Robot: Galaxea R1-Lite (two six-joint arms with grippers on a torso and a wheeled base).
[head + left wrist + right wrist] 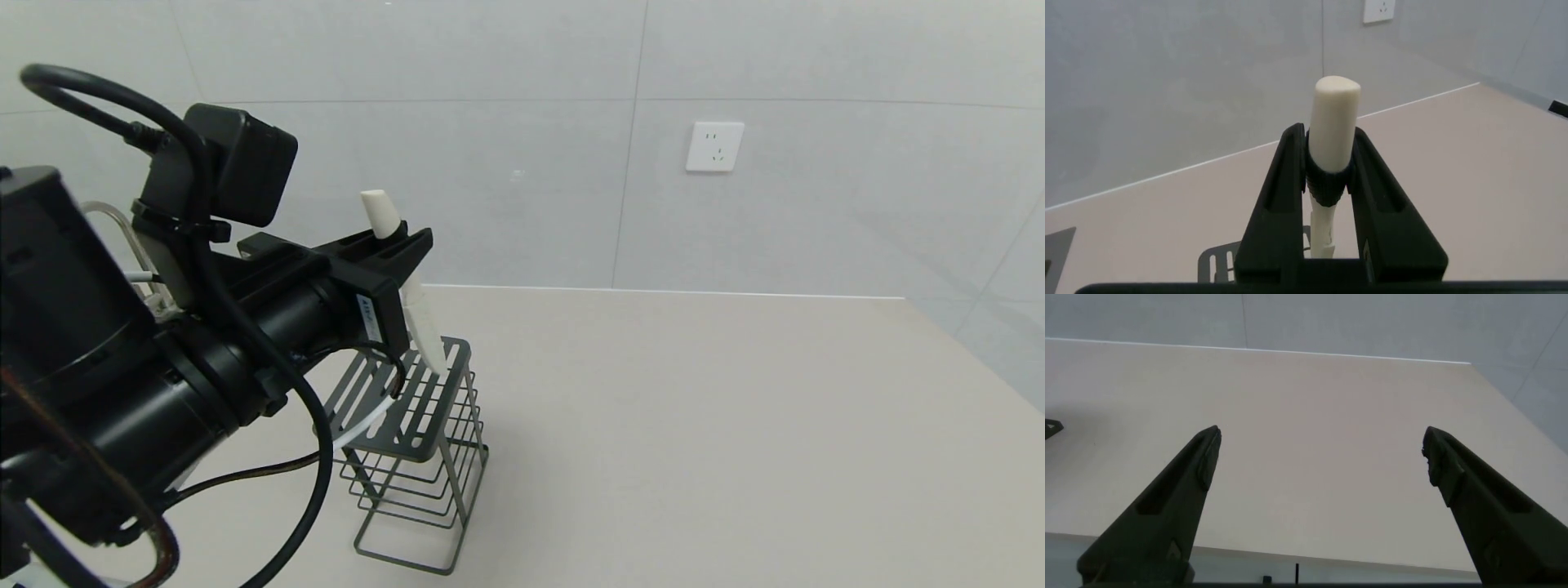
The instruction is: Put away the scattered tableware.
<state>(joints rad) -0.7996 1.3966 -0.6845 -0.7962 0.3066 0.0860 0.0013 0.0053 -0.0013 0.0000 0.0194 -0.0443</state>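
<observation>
Above the wire rack (416, 457), at the left side of the worktop (694, 425), the left hand (392, 239) is pinched firmly on a white utensil (377, 211). Its two black fingers (1282, 188) press against the stem from either side, with no gap showing between pads and stem. The rounded cream end of the utensil stands clear above the fingers. The rest runs down below them, slightly tilted, to the slotted top plate of the rack near its far edge. Whether the lower tip sits in a slot or only rests against the plate cannot be told, and the working end is hidden, so what kind of utensil it is stays unclear. The rack is dark grey wire, standing upright on the beige worktop, well out from the wall.

Farther along the worktop, the right hand (1321, 437) hangs above the bare surface with its two fingers (1176, 506) spread wide, nothing between them and nothing touched.

On the tiled wall behind there is a white wall socket (714, 146), well apart from the rack.
</observation>
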